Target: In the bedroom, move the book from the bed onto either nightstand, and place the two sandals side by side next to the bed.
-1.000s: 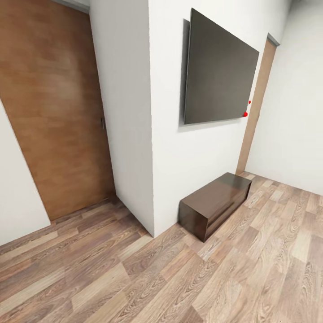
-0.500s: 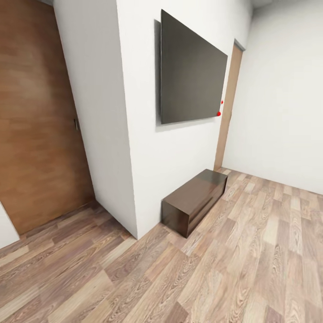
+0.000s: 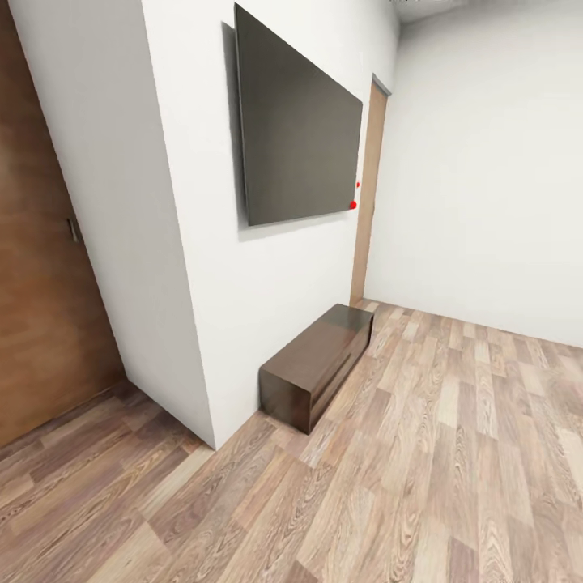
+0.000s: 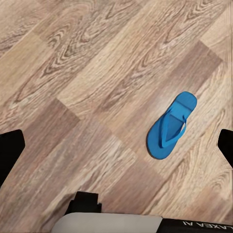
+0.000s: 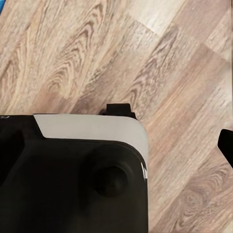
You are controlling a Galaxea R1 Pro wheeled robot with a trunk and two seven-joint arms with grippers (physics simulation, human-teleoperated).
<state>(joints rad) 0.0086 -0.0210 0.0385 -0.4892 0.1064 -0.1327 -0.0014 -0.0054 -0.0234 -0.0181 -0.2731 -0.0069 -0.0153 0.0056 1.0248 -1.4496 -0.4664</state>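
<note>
One bright blue sandal [image 4: 171, 127] lies flat on the wood-plank floor [image 4: 82, 73], strap up, in the left wrist view. My left gripper [image 4: 118, 145] hangs above the floor, open, with its dark fingertips [image 4: 10, 148] far apart at the picture's edges and nothing held. The sandal is below and between them, nearer one finger. In the right wrist view one dark finger [image 5: 226, 143] of the right gripper stands wide out over the floor, holding nothing, beside my black and white base [image 5: 73, 170]. The book, the bed and the nightstand are out of view.
Ahead, a white wall corner [image 3: 186, 324] juts into the room, carrying a black screen [image 3: 300, 138]. A long low dark cabinet [image 3: 317, 363] stands against it. There is a brown door [image 3: 36, 308] at the left and another [image 3: 368, 194] in the far corner. Open plank floor [image 3: 453, 453] spreads to the right.
The whole head picture has slid left, so the camera has turned right: the left door is mostly out of frame and more of the right wall and floor shows.
</note>
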